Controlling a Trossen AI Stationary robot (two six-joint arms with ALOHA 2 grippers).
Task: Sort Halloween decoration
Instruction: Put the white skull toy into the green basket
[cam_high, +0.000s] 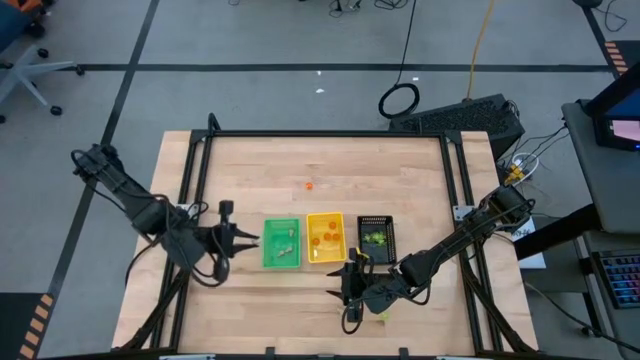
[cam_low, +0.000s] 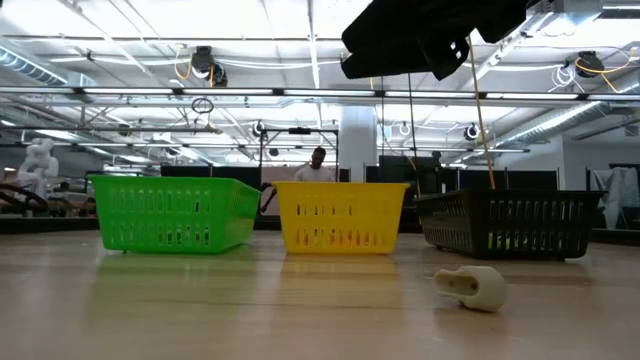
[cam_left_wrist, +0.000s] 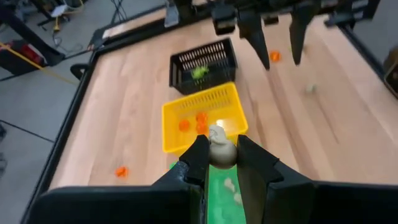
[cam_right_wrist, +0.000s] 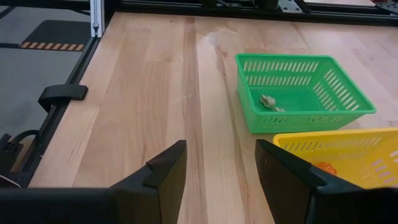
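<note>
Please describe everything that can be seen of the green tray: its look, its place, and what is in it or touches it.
The green rectangular plastic tray has slotted walls that lean outward to a thicker rim. It stands upright on the wooden table, first in a row beside the yellow plastic tray; whether the two touch cannot be told. A few small pale whitish-grey trinkets lie on its floor. The left gripper hangs at its outer long side, holding another pale trinket.
</note>
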